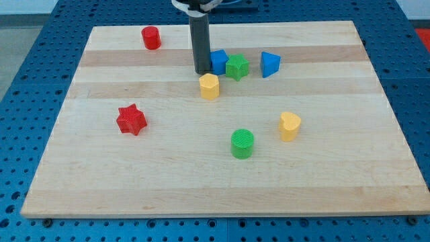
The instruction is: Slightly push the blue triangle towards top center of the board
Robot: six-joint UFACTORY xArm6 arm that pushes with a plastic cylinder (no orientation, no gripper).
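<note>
My tip [202, 71], a bare rod holding nothing, rests just left of the blue cube [218, 61], which touches the green star [237, 67]. The blue triangle [270, 64] lies right of these, far-centre, apex apparently pointing right; long axis unclear. Approach step: I judge I must reposition nearer its near-right side.

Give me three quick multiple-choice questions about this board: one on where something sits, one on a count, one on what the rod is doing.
1. Where is the blue triangle?
A. the view's right of the green star
B. bottom left corner
C. beside the red star

2. How many yellow blocks are there?
A. one
B. two
C. four

3. My tip is:
A. by the blue cube's left side
B. on the green cylinder
C. off the board

Answers:
1 A: it sits just right of the green star.
2 B: the yellow hexagon and yellow heart.
3 A: it stands against the blue cube, contact unclear.
</note>
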